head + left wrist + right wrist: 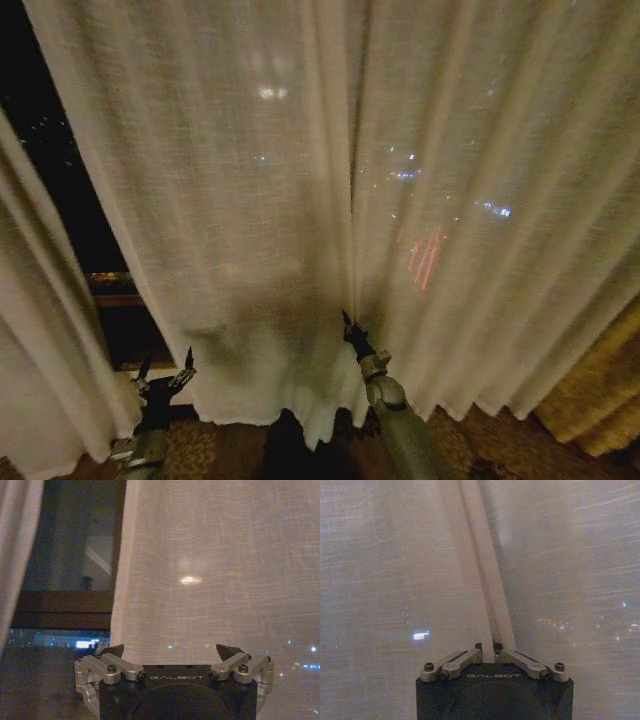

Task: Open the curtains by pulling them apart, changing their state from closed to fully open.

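The right gripper has its fingers pinched together on the thin fabric of the curtains, low down where two pleated edges meet in the middle of the window. The left gripper hangs spread wide with nothing between its fingers, just in front of the free left edge of the same sheer panel and near the wooden sill.

The step in hand looks like the grip before a sideways pull: a dark gap already shows at the left of the window, but most of the glass is covered. The next move probably calls for a steady drag along the window, keeping the fabric from slipping out.

The fabric is a thin, loosely woven cream sheer in soft vertical folds, city lights glowing through it. A heavier golden drape bunches at the right.
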